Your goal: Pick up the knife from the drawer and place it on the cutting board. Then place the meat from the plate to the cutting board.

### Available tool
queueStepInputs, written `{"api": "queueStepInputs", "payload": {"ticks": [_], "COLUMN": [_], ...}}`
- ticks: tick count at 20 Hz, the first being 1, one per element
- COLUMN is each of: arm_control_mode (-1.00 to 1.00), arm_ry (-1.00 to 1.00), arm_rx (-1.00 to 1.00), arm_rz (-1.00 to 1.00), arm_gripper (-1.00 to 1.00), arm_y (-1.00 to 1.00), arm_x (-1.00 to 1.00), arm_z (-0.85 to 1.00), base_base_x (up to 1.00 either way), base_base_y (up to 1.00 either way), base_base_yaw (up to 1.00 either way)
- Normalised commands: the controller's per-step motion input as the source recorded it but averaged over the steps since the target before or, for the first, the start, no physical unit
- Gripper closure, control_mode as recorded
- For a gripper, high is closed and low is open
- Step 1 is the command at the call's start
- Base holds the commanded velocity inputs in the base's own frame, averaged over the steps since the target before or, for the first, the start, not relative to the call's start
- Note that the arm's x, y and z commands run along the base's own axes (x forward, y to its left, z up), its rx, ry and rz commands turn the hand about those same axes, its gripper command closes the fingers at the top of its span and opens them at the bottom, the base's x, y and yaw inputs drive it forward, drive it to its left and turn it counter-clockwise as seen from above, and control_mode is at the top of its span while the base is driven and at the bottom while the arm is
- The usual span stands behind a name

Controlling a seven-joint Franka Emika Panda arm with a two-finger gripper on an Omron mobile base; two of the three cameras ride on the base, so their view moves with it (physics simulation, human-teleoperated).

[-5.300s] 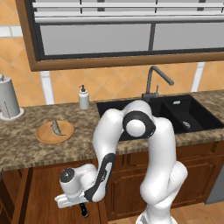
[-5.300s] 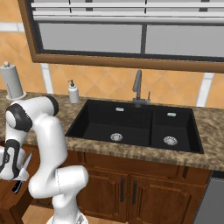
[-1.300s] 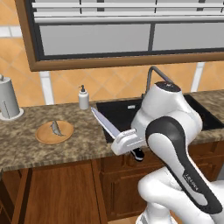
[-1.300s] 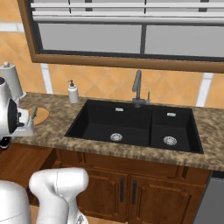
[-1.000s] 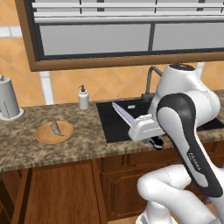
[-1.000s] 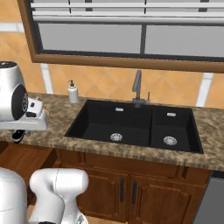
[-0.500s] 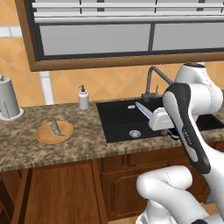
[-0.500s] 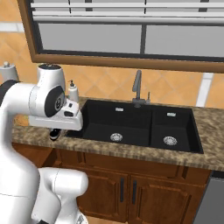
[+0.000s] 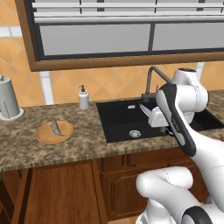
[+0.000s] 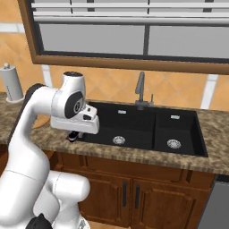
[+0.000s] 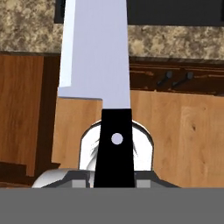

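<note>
Silver-white, black-handled knife point(image 11: 98, 65); orange-tan plate point(image 9: 54, 132).

Kitchen with a speckled granite counter point(image 9: 78, 140).
Orange tiled wall point(image 9: 113, 81), wood-framed window point(image 9: 113, 39), black sink point(image 10: 147, 125), brown cabinets point(image 10: 134, 192) below.

My arm is glossy white, built of thick rounded links that swell at each bend. A wide dark band runs along the forearm link, and the round caps at my joints are dark grey with a small pale centre. My base segment is a fat white curve with a dark patch low down. My end effector point(image 10: 73, 135) hangs from a boxy white hand block; its fingers are small and black. No cables or screws show on me.
</note>
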Motion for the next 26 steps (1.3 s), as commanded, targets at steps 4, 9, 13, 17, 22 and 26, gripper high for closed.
{"api": "queueStepInputs", "payload": {"ticks": [4,9,13,17,22,26], "arm_control_mode": [-1.0,-1.0,1.0,1.0,1.0,1.0], "arm_ry": [0.0,0.0,0.0,0.0,0.0,0.0], "arm_rx": [0.0,0.0,0.0,0.0,0.0,0.0], "arm_rz": [-0.03,0.0,0.0,0.0,0.0,0.0], "arm_gripper": [1.0,1.0,1.0,1.0,1.0,1.0], "arm_y": [0.0,0.0,0.0,0.0,0.0,0.0], "arm_x": [0.05,0.0,0.0,0.0,0.0,0.0], "arm_z": [-0.36,0.0,0.0,0.0,0.0,0.0], "base_base_x": [0.0,0.0,-0.13,-0.37,-0.08,0.0], "base_base_y": [0.0,0.0,-0.09,-0.49,-0.77,-0.81], "base_base_yaw": [0.0,0.0,-0.03,-0.14,-0.1,-0.17]}}
